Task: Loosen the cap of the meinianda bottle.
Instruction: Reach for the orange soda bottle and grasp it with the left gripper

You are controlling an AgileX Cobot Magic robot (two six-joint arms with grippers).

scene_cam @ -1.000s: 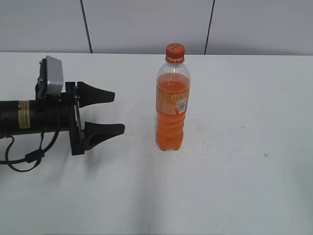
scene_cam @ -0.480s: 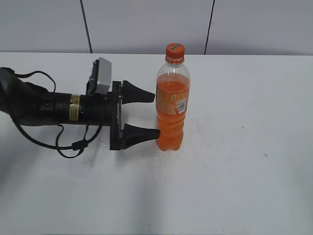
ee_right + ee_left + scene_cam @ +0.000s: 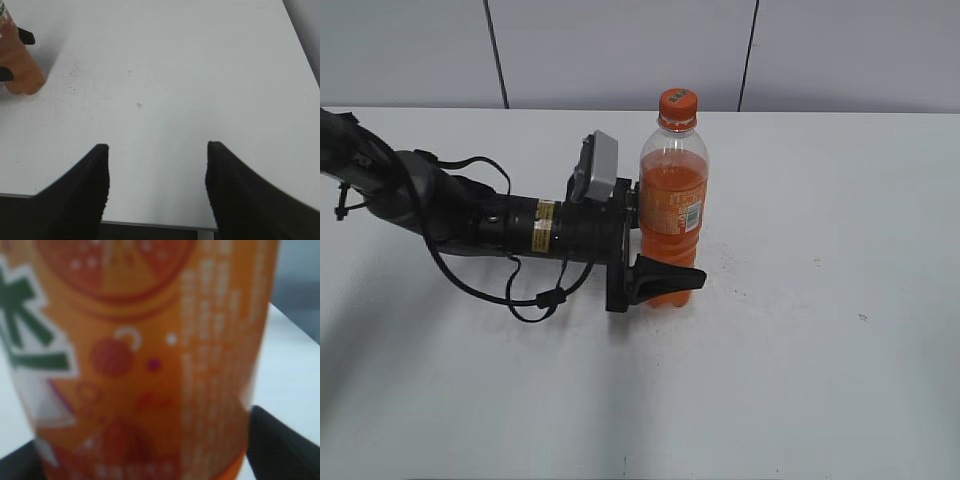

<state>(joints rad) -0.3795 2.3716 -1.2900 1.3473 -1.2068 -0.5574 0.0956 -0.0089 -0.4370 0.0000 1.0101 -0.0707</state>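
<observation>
The left gripper [image 3: 665, 235] reaches in sideways with its jaws spread on either side of the lower body of the meinianda bottle [image 3: 672, 215], not yet squeezing it, likely to brace the bottle for unscrewing. The bottle stands upright near the middle of the white table [image 3: 820, 350], its orange cap [image 3: 678, 104] untouched on top. The right gripper [image 3: 156, 175] hangs open over bare table well away from the bottle, holding nothing, free to come for the cap.
</observation>
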